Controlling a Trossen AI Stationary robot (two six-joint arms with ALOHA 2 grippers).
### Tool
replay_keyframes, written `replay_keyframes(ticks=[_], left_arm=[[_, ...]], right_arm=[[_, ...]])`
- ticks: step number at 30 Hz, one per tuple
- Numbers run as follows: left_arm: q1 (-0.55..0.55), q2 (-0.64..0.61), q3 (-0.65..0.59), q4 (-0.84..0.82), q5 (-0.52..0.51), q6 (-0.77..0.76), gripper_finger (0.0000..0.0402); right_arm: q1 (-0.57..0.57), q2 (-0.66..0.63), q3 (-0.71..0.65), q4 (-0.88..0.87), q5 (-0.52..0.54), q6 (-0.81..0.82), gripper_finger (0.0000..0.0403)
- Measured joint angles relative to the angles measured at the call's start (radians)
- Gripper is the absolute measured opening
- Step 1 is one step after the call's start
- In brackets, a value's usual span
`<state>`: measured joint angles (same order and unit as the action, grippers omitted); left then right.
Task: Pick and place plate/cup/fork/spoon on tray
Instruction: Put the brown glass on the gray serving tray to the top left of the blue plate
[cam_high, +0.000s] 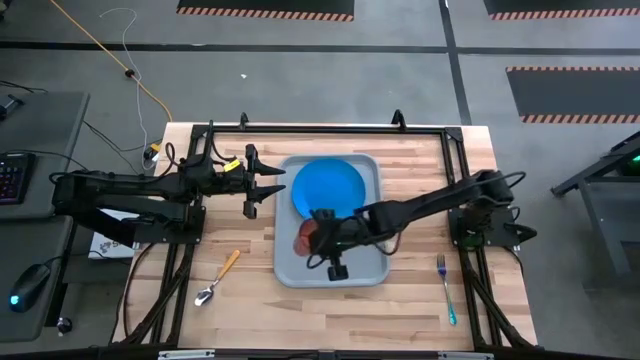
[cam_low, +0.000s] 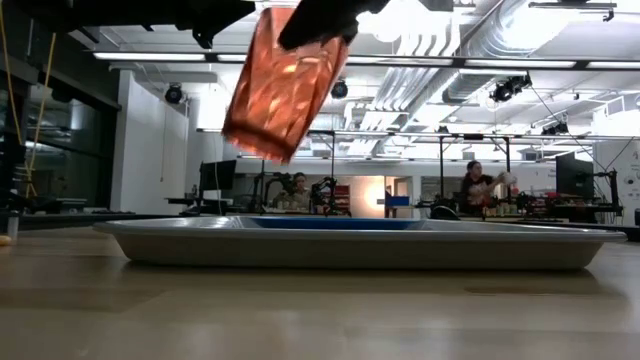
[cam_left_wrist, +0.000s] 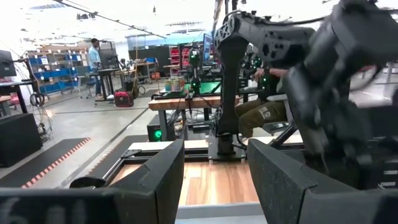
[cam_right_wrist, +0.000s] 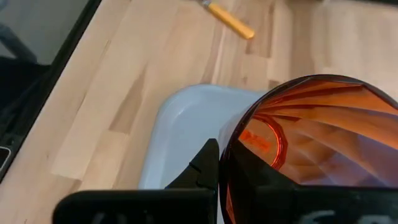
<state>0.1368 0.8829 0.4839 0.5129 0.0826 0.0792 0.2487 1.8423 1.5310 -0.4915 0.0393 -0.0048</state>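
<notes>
right hand (cam_high: 318, 238) has the cup (cam_high: 305, 238) gripped, tilted in the air over the tray (cam_high: 365, 270) near the plate (cam_high: 328, 185), while left hand (cam_high: 268, 184) sits open beside the tray

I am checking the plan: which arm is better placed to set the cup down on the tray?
Right. The right gripper already holds the cup tilted above the tray; the left gripper hangs open beside the tray.

The translucent red faceted plastic cup (cam_low: 285, 85) looks glossy, the pale grey-blue rectangular tray (cam_low: 360, 248) smooth and matt, and the light wooden table (cam_high: 420, 160) shows plank grain.
</notes>
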Motion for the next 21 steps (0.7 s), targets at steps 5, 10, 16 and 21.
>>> replay_keyframes(ticks=[5,10,16,21], left_arm=[[0.0,0.0,0.0,0.0,0.0,0.0,0.0168],[0.0,0.0,0.0,0.001,0.0,0.001,0.0168],[0.0,0.0,0.0,0.003,0.0,0.001,0.0168],[0.0,0.0,0.0,0.001,0.0,0.0,0.0168]], right_arm=[[-0.023,0.068,0.014,0.0,-0.044,0.004,0.0001],[-0.033,0.092,0.01,0.0,-0.054,0.005,0.0001],[-0.032,0.104,0.01,0.012,-0.158,0.002,0.0008],[-0.032,0.128,0.01,0.043,-0.177,-0.004,0.0005]])
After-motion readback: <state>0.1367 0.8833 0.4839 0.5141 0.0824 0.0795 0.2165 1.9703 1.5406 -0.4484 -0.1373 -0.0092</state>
